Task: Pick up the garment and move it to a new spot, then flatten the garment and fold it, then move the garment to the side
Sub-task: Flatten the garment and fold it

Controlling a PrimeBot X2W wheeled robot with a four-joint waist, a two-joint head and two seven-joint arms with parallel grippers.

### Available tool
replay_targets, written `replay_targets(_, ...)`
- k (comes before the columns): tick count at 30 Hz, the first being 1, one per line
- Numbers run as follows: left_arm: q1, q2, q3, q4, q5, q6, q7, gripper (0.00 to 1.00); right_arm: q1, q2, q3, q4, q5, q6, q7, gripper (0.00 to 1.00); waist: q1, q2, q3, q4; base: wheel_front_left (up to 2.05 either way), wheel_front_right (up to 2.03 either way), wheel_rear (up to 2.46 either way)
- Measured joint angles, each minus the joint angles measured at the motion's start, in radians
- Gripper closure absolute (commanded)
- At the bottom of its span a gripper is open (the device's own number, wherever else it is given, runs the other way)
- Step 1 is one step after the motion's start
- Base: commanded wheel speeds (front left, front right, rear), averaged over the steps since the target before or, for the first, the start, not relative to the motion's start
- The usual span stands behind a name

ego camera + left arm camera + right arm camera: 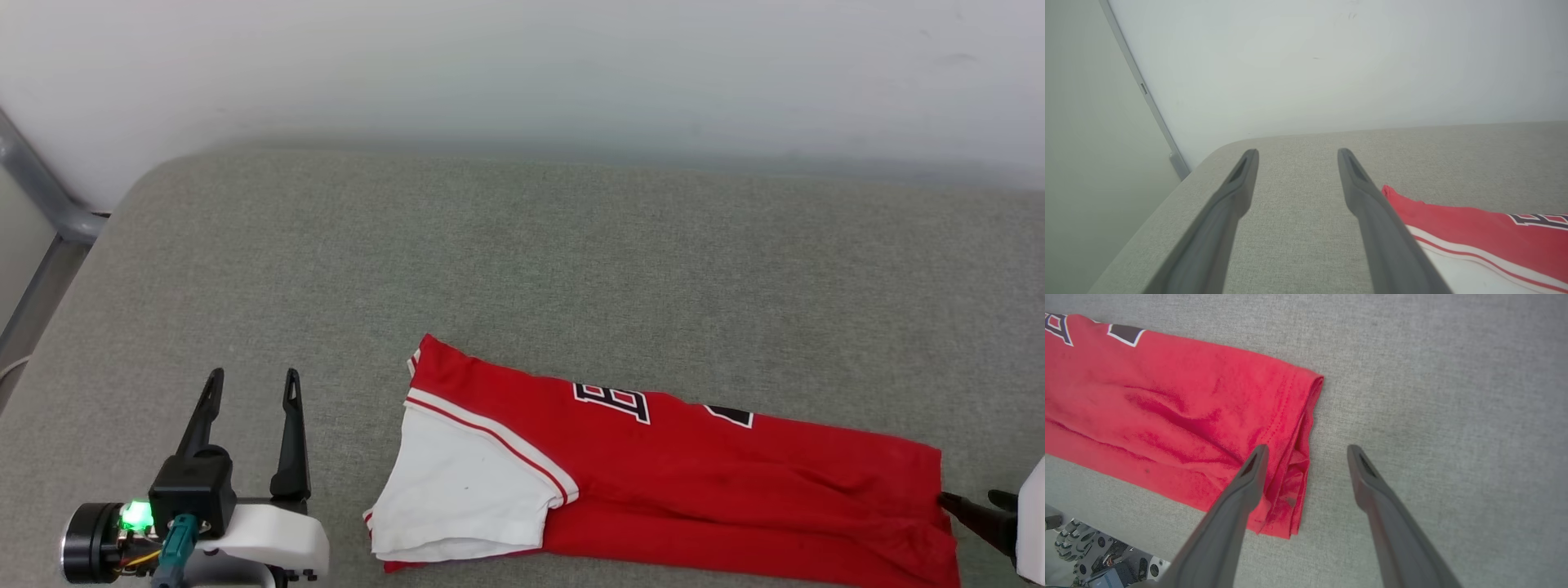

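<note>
Here, garment point(694, 474) on grey cushion point(522, 269), left gripper point(253, 376), right gripper point(1307, 449) both spread, empty

grey fabric surface point(522, 245) | pale wall point(522, 65) behind it | grey metal bar point(41, 192) at far-left corner

Bright, even, soft light; faint shadows; wrist views slightly hazy, edges bent; no glare
</note>
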Motion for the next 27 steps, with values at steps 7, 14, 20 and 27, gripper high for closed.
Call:
replay_targets(7,0.072,-0.111,0.107,-0.025,0.128,-0.075,0.0,0.0,-0.011,0.066,-0.008,0.075,0.011,0.0,0.006,0.0,0.0001,0.0,0.035,0.035,0.0,0.0,0.0)
replay_targets(14,0.094,-0.212,0.151,0.001,0.219,-0.151,0.0,0.0,-0.025,0.104,0.036,0.108,0.022,0.0,-0.021,0.0,0.0,0.0,0.058,0.047,0.0,0.0,0.0)
replay_targets(20,0.106,-0.306,0.257,-0.005,0.347,-0.246,0.0,0.0,-0.064,0.131,0.128,0.139,0.06,-0.007,-0.111,0.0,0.0,0.0,0.065,0.038,0.0,0.0,0.0)
replay_targets(27,0.141,-0.357,0.286,-0.012,0.413,-0.318,0.0,0.0,-0.082,0.132,0.198,0.182,0.087,0.0,-0.25,1.0,0.0001,0.0,0.043,0.031,0.0,0.0,0.0)
